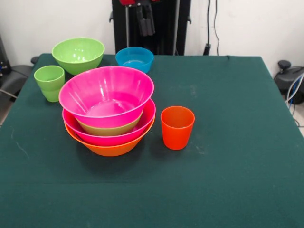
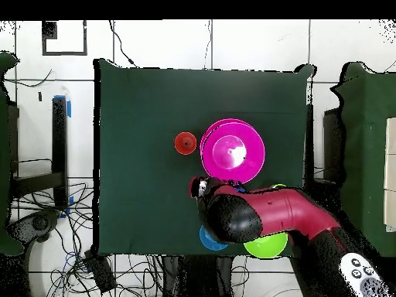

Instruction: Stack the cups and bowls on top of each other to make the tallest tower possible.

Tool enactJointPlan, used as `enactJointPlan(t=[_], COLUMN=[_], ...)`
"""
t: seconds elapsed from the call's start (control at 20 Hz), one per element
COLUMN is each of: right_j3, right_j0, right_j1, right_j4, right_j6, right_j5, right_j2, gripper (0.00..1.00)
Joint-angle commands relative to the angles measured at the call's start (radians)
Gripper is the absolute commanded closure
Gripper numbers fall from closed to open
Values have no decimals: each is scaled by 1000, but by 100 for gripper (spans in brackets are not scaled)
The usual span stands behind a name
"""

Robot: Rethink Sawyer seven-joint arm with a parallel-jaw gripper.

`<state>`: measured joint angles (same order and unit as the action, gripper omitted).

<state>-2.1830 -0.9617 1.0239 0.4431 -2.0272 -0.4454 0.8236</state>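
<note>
The tower (image 1: 108, 114) stands left of the table's centre: an orange bowl (image 1: 111, 149) lowest, then a pink bowl (image 1: 107, 137), a green bowl (image 1: 108, 128) and a large pink bowl (image 1: 105, 95) on top. From above the tower (image 2: 232, 151) shows as pink rings. An orange-red cup (image 1: 177, 127) (image 2: 185, 143) stands upright just right of it. The light green cup (image 1: 49, 81) sits at the left edge. A loose green bowl (image 1: 78, 54) and a light blue bowl (image 1: 134, 59) rest at the far side. My gripper (image 1: 145, 21) hangs high, nearer the front than the blue bowl, shut and holding nothing.
The dark green cloth (image 1: 237, 142) covers the table, with bare room on its right half and front. In the overhead view my red and black arm (image 2: 263, 216) reaches over the blue bowl (image 2: 209, 240) and green bowl (image 2: 267, 246). Cables lie off the table's sides.
</note>
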Motion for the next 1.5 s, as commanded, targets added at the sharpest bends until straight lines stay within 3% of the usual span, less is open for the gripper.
enactJointPlan(t=[0.05,0.2,0.3,0.85,1.05,1.25,1.5], right_j3=[-155,-159,-147,-142,-129,-93,-65], right_j0=[63,57,70,89,63,32,33], right_j1=[31,29,37,11,11,-37,-121], right_j4=[-22,2,14,63,71,113,181], right_j6=[-129,-104,-79,-64,-21,26,14], right_j5=[70,89,32,75,56,40,78], right_j2=[-81,-74,-91,-152,-150,-162,-205], gripper=[0,0,0,0,0,0,0])
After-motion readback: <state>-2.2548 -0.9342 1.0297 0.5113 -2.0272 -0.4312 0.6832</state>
